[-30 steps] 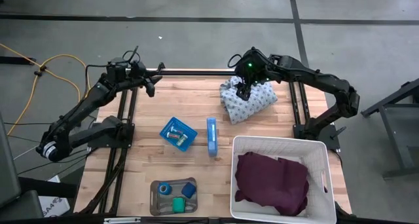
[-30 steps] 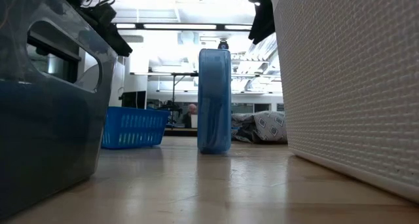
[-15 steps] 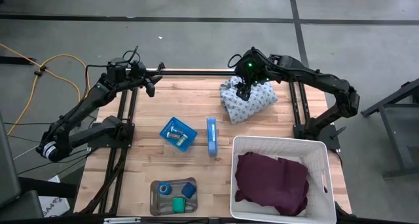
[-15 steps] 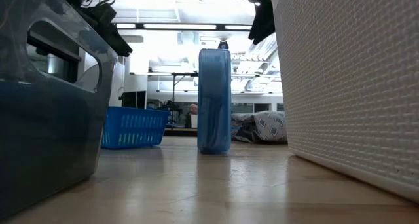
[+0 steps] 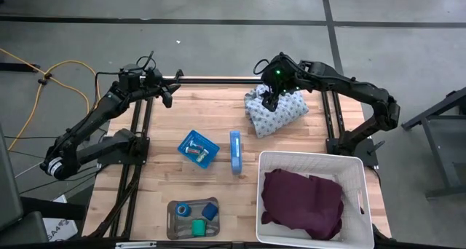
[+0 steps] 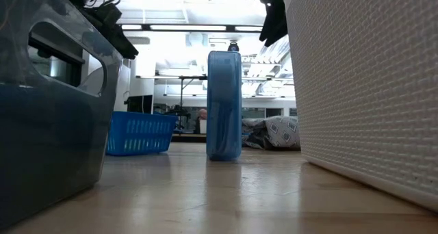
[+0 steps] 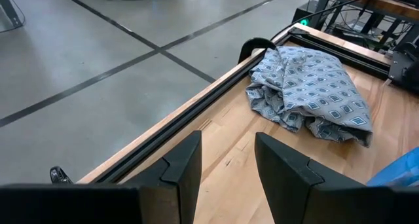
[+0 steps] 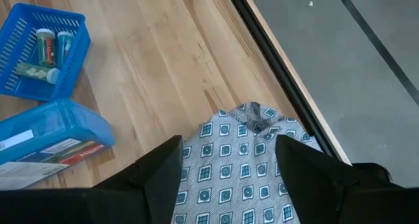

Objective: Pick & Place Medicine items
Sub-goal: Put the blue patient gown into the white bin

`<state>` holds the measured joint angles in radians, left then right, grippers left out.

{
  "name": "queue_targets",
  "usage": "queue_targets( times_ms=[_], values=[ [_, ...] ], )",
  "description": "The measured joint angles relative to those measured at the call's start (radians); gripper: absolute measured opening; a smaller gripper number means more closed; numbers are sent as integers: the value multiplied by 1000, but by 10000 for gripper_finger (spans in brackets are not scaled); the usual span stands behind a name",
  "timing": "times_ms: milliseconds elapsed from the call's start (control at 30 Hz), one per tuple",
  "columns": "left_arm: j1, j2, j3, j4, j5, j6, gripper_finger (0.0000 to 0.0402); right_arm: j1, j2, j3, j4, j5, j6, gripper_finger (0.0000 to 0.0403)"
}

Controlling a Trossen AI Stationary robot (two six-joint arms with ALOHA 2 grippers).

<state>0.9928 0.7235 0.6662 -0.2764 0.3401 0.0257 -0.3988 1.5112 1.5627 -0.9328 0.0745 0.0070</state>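
The medicine items lie in two places. Several pale vials [image 5: 194,150] lie in a small blue basket [image 8: 73,50] at mid-table. A blue roll [image 5: 183,209], a blue block [image 5: 210,210] and a green roll [image 5: 198,226] sit in a grey tray [image 5: 173,227] at the near edge. My left gripper [image 7: 227,162] is open over the table's far left corner, holding nothing. My right gripper [image 8: 228,165] is open, raised above a patterned cloth [image 5: 275,112] at the far right.
A flat blue box [image 5: 235,152] stands on its edge beside the blue basket. A white basket [image 5: 358,178] holding a maroon cloth [image 5: 302,202] fills the near right. Bare wood lies between the blue basket and the far rail [image 7: 196,116]. A person [image 6: 200,118] shows far behind the table.
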Motion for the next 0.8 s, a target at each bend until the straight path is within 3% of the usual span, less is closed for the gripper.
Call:
queue_targets(
  times_ms=[200,333,800],
  values=[
    [0,0,0,0,0,0,136,0,0,0,1,-10,34,232],
    [0,0,0,0,0,0,136,0,0,0,1,-69,101,232],
    [0,0,0,0,0,0,136,0,0,0,-2,-54,23,232]
  ],
)
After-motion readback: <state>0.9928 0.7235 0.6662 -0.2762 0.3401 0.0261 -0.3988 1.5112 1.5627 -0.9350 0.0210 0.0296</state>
